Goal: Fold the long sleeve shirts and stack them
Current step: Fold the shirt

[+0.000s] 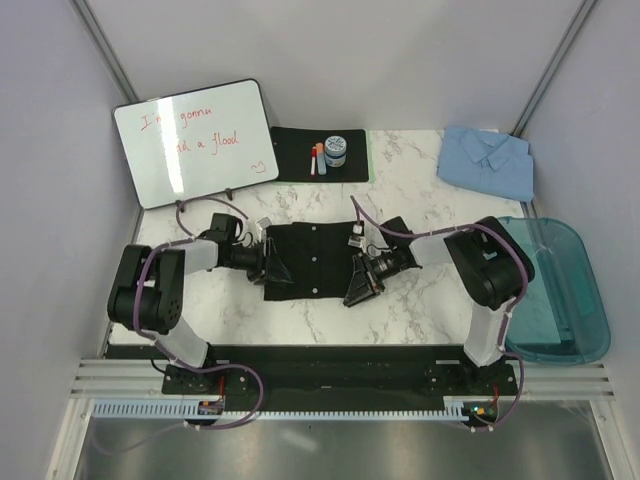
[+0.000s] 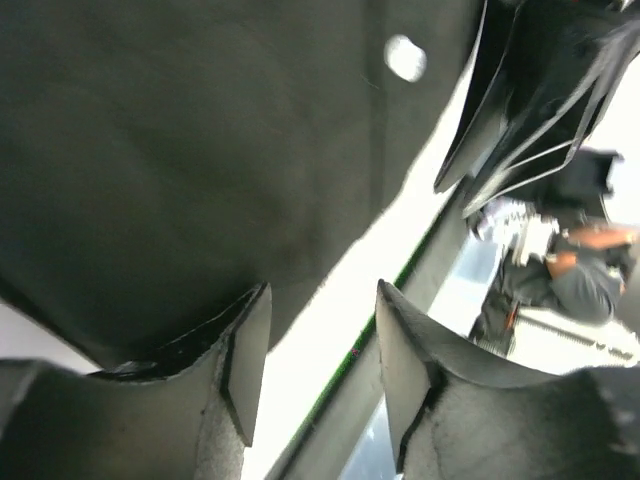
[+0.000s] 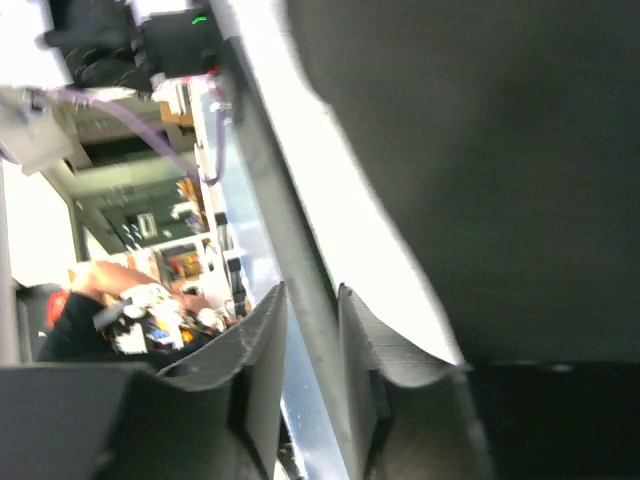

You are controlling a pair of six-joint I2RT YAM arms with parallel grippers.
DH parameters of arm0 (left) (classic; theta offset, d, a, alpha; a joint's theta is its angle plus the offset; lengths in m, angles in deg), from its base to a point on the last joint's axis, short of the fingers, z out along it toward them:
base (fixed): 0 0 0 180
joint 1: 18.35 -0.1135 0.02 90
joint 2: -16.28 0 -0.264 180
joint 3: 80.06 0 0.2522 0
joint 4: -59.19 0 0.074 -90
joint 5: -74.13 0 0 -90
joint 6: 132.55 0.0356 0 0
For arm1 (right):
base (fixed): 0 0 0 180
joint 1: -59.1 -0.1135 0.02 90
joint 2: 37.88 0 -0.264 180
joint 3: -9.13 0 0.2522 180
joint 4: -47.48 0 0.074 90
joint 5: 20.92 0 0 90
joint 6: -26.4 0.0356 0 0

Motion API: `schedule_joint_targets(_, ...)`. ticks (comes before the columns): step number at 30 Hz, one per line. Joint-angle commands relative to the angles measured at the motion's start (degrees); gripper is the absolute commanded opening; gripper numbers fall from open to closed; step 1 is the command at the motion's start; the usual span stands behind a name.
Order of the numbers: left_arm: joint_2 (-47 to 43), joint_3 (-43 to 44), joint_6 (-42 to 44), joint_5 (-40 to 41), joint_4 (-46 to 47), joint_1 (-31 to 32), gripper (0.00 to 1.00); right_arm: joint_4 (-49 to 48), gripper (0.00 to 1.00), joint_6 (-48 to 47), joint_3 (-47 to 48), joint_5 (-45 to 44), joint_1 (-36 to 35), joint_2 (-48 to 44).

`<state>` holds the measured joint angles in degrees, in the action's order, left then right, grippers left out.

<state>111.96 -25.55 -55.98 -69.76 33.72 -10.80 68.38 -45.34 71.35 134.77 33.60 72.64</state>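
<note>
Folded plain black button-up shirt (image 1: pixel 312 258) lies mid-table. At its left edge, left gripper (image 1: pixel 272 264): jaws half apart, empty. At its right edge, right gripper (image 1: pixel 358 282): slim gap, empty. Folded light blue collared shirt (image 1: pixel 487 160) sits far right.

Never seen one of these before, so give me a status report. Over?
Left jaws, right jaws: parted, empty, at side edges of the black shirt. Light blue shirt folded, far right corner. Nothing on top of either.

The whole table (image 1: pixel 330 315) is viewed from above; the black shirt (image 1: pixel 312 262) is seen close-up, edgewise, from both wrists.
</note>
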Motion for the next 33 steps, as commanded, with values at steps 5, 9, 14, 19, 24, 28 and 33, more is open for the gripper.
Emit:
schedule_joint_targets(5, -14.6, 4.7, 3.0, -6.9, -2.4, 0.8, 0.61, 7.2, 0.46, -4.5, 12.9, -2.0, 3.6, -15.0)
schedule_joint_targets(9, -7.8, 8.4, -1.9, -2.6, 4.2, 0.9, 0.63, 7.7, 0.44, -7.2, 22.2, -6.5, 4.2, -7.2)
schedule_joint_targets(14, 2.0, 15.4, -5.8, 0.5, 8.9, 0.9, 0.63, 7.5, 0.41, -7.4, 34.1, -7.2, 4.8, 6.5)
schedule_joint_targets(19, 9.8, 17.3, -6.7, 3.4, 11.3, -1.0, 0.63, 2.5, 0.41, -5.8, 36.2, -9.3, 7.3, 15.9)
schedule_joint_targets(24, 18.0, 18.2, -11.6, 2.0, 13.4, -5.1, 0.62, -5.4, 0.39, 0.6, 36.3, -10.9, 9.7, 23.4)
schedule_joint_targets(28, 18.1, 15.2, -16.4, -0.1, 15.4, -7.3, 0.62, -6.3, 0.39, 3.3, 35.3, -11.4, 10.8, 24.2)
schedule_joint_targets(33, 11.8, 10.7, -15.1, -5.8, 10.1, -7.1, 0.58, 3.5, 0.39, -3.5, 39.8, -9.9, 10.1, 20.2)
